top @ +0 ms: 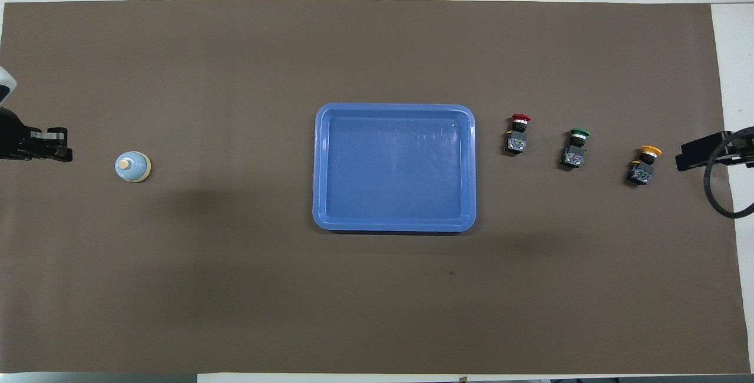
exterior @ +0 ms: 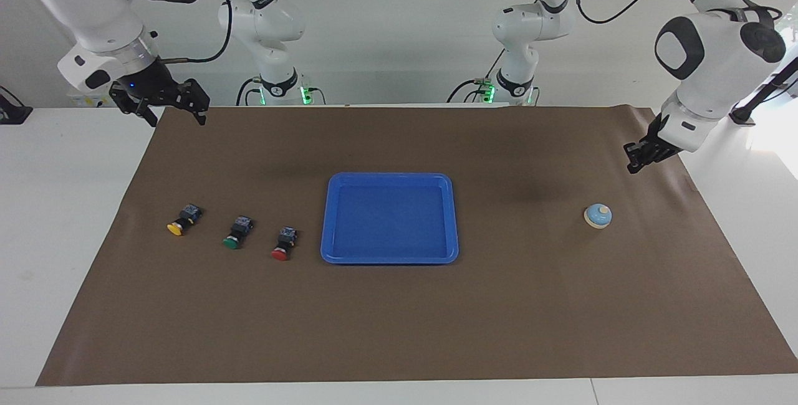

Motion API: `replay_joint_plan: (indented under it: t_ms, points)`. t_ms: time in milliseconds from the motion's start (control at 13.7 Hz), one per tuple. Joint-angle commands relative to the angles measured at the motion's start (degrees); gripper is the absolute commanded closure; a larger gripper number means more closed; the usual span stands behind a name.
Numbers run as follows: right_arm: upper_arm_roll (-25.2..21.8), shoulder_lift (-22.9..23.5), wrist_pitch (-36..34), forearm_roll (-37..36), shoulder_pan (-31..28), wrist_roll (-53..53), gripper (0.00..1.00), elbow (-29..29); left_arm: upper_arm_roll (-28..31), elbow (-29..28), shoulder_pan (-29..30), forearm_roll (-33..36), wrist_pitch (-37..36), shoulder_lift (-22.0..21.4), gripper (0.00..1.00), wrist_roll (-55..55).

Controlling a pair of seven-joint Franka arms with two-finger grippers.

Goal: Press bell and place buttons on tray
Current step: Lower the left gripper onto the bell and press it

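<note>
The bell [exterior: 598,215] [top: 132,166], light-blue with a pale knob, stands on the brown mat toward the left arm's end. My left gripper [exterior: 633,167] [top: 66,150] hangs shut and empty above the mat's edge, apart from the bell. The blue tray [exterior: 389,254] [top: 394,225] lies mid-table with nothing in it. Toward the right arm's end lie the buttons in a row: red [exterior: 282,246] [top: 518,132] nearest the tray, green [exterior: 235,235] [top: 575,147], then yellow [exterior: 181,220] [top: 644,165]. My right gripper [exterior: 174,118] [top: 683,159] waits open above the mat's edge near its base.
A brown mat [exterior: 399,330] covers most of the white table [exterior: 62,205]. A black cable [top: 716,194] loops from the right arm by the yellow button.
</note>
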Motion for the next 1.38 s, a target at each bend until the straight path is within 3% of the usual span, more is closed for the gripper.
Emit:
replay_joint_plan:
  t_ms: [0,291,1311]
  points:
    - [0.4,-0.89,0.01,-0.17,-0.51,-1.63,0.0,-0.78,-0.39,-2.84,0.44,0.66,4.94,1.83,1.0,0.47]
    - [0.4,-0.89,0.01,-0.17,-0.51,-1.63,0.0,-0.78,-0.39,-12.76,0.44,0.74,16.45,1.49,1.0,0.47]
    - [0.4,-0.89,0.01,-0.17,-0.51,-1.63,0.0,-0.78,-0.39,-12.43,1.23,0.66,22.1,7.9,1.0,0.65]
